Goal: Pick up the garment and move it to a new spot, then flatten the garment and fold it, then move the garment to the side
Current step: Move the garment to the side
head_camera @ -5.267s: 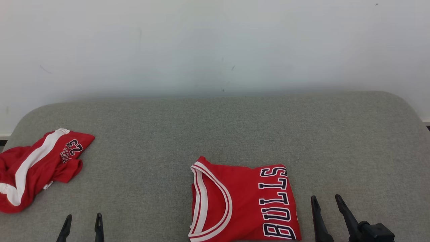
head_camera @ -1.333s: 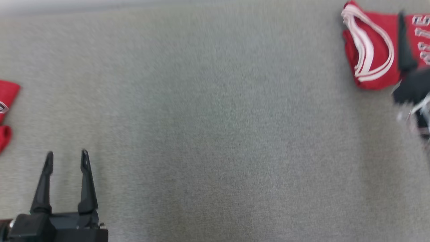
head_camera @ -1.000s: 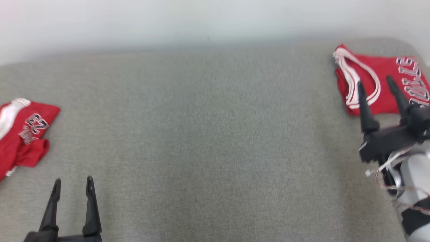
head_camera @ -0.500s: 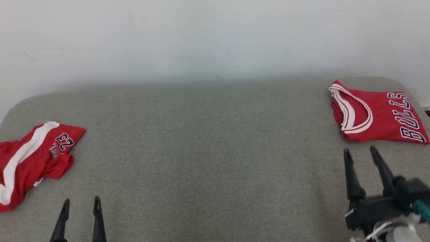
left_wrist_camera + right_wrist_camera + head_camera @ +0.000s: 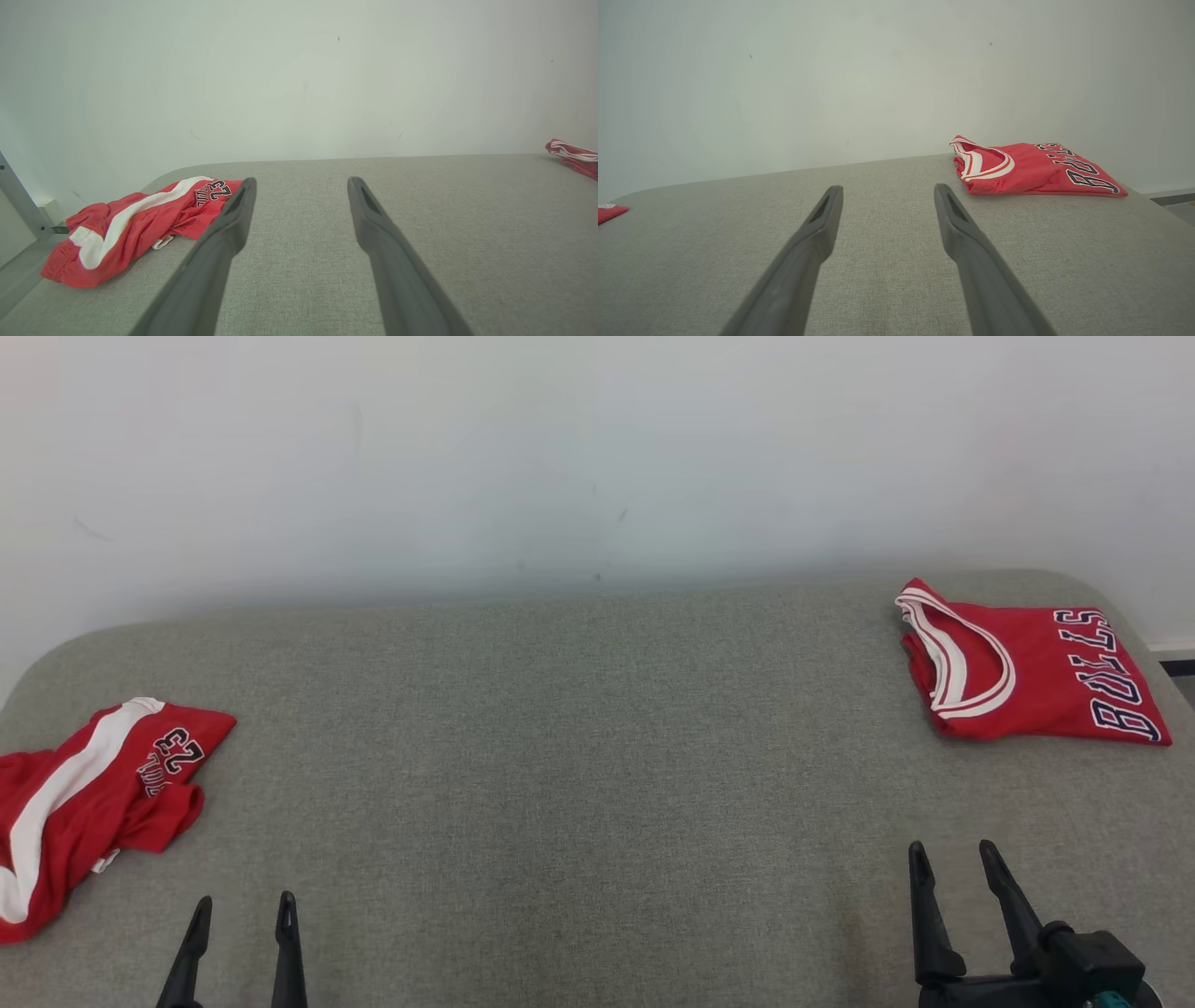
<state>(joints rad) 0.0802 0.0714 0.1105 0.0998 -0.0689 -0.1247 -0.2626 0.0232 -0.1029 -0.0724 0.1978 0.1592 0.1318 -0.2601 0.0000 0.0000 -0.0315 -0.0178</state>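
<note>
Two red garments are counted on one grey padded surface [image 5: 579, 756], which is backed by one white wall [image 5: 560, 457].

Garment one: a folded jersey [image 5: 1027, 677], laid flat at the far right corner of the surface. One white-trimmed neck opening is turned toward the centre, and the dark word BULLS is read along its right side. It is touched by neither gripper. In the right wrist view it [image 5: 1031, 170] is seen ahead and to the right of the fingers.

Garment two: a pair of shorts [image 5: 84, 803], left crumpled at the left edge. One white side stripe and one number, 23, are noted on it.

Two grippers are counted, with two dark fingers each, four in all. The left gripper [image 5: 245, 905] is seen at the lower left, its fingers spread apart, with nothing held between them. It is placed near the shorts but apart from them. The right gripper [image 5: 952, 854] is seen at the lower right, fingers likewise spread and empty, well short of the jersey. Bare grey fabric is seen between both pairs of fingers in the wrist views.
</note>
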